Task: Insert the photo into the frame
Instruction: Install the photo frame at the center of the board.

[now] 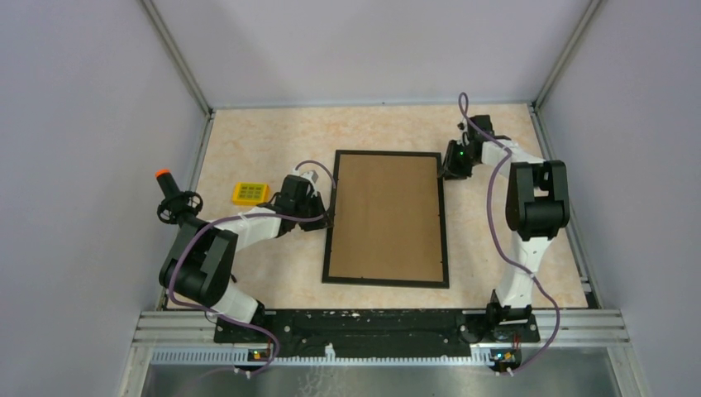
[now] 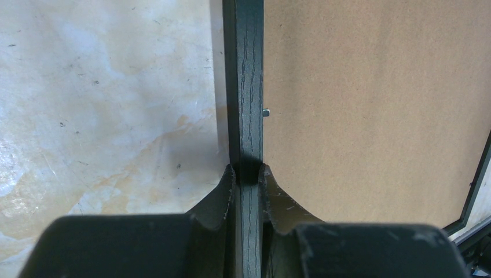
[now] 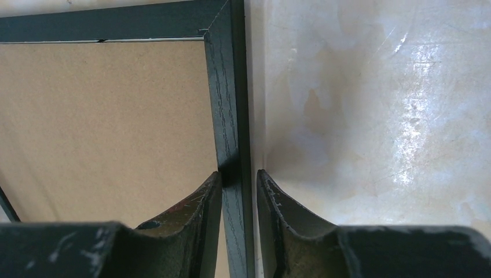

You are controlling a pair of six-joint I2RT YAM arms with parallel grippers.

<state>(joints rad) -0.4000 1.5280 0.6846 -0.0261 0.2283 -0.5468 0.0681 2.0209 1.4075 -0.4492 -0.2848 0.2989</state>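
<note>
The black frame (image 1: 385,282) lies flat in the middle of the table, and a plain brown cardboard sheet (image 1: 387,217) fills it. The photo is out of view. My left gripper (image 1: 329,217) is shut on the frame's left rail (image 2: 244,87), with both fingers pressed against it (image 2: 248,169). My right gripper (image 1: 446,169) straddles the right rail (image 3: 224,104) just below the far right corner. It (image 3: 238,174) stands slightly open: the inner finger touches the rail, and a thin gap shows at the outer finger (image 3: 267,197).
A small yellow block (image 1: 250,193) lies left of the frame. A black stand with an orange tip (image 1: 169,198) sits by the left wall. A small metal tab (image 2: 266,113) sticks out over the cardboard (image 2: 370,116). Walls enclose the table on three sides.
</note>
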